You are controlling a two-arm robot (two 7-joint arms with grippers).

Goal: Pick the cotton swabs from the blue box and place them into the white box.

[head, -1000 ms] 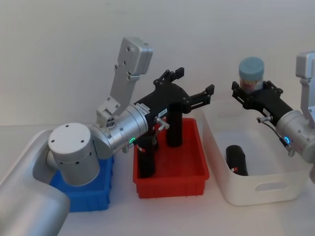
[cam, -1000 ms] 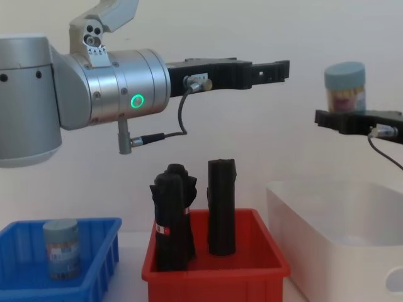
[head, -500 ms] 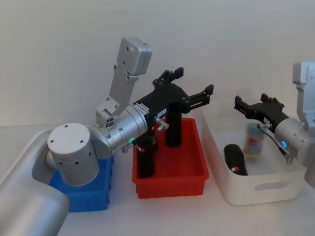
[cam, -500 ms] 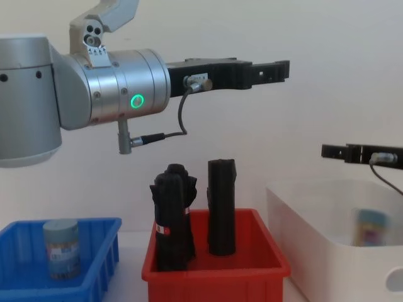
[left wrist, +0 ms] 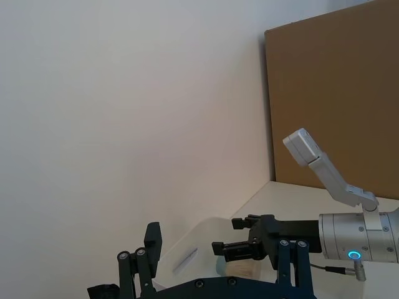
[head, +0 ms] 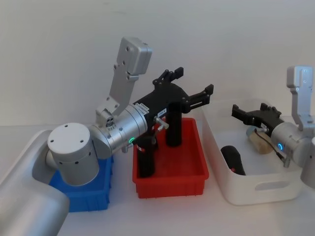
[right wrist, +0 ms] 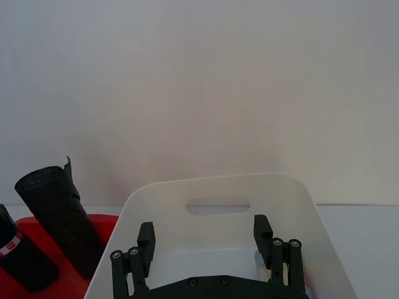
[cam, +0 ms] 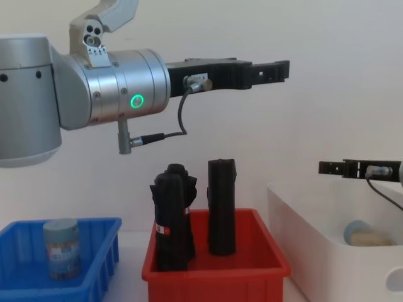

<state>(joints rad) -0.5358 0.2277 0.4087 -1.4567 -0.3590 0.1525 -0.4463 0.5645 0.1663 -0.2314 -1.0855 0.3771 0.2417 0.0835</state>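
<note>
One tub of cotton swabs [head: 258, 142] lies on its side inside the white box [head: 261, 193], and shows over the box's near rim in the chest view as the tub [cam: 364, 234]. My right gripper [head: 251, 113] hovers open just above that box [right wrist: 218, 182], holding nothing; in the right wrist view the gripper [right wrist: 204, 232] stands with its fingers spread apart. Another tub of cotton swabs [cam: 61, 248] stands upright in the blue box [cam: 94, 222]. My left gripper [head: 189, 88] stays raised and open over the red bin, empty.
A red bin [head: 194, 179] between the two boxes holds tall black objects [cam: 221, 206]. Another black object [head: 233, 160] lies in the white box beside the tub. My left arm's body covers most of the blue box [head: 91, 199] in the head view.
The right gripper opened and let go of the tub, which dropped into the white box and tipped onto its side. That gripper sank lower and drew back slightly. The left arm held still.
</note>
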